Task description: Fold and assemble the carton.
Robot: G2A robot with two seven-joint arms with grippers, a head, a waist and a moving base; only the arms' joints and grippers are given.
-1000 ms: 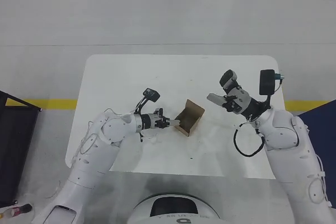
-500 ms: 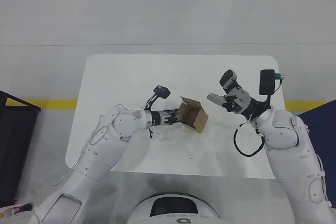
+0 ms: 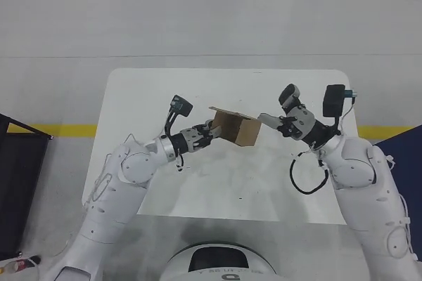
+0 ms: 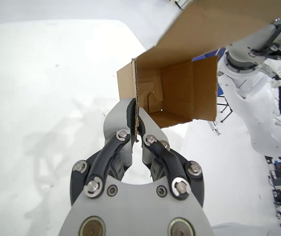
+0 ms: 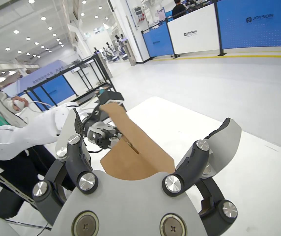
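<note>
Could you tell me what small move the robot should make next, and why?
Probably ease the open right gripper forward onto the near end of the carton: the left gripper alone pinches one wall edge, holding it off the table, and the flaps hang unfolded.

Your top camera looks down at the counter (image 3: 148, 91), each wrist camera close behind its fingers (image 4: 116, 120), facing the other, all three share the carton (image 3: 235, 128).
</note>
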